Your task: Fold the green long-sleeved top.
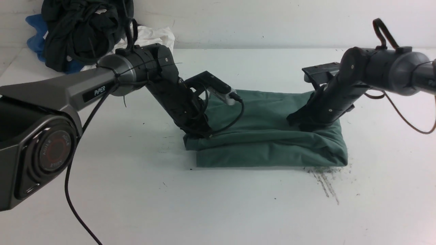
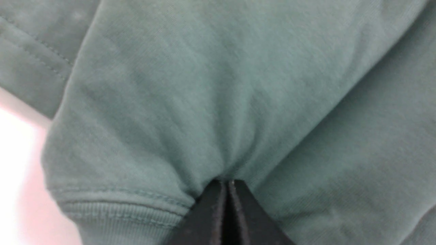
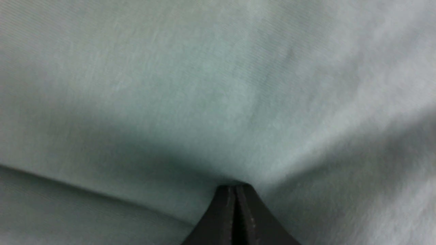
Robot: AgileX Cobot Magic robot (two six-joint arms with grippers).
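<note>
The green long-sleeved top point(image 1: 265, 139) lies folded into a thick rectangular bundle in the middle of the white table point(image 1: 221, 211). My left gripper point(image 1: 199, 132) points down at the bundle's left end. In the left wrist view its fingers point(image 2: 227, 182) are shut together, with fabric point(image 2: 204, 85) puckering into the tips and a ribbed cuff point(image 2: 119, 211) beside them. My right gripper point(image 1: 296, 124) points down at the bundle's right end. In the right wrist view its fingers point(image 3: 235, 186) are shut, with cloth point(image 3: 204, 85) dipping into the tips.
A heap of clothes sits at the far left corner: a blackish garment point(image 1: 81, 30), a blue one point(image 1: 34, 41) and a white one point(image 1: 153, 35). Dark scuff marks point(image 1: 323, 180) lie on the table by the bundle's near right corner.
</note>
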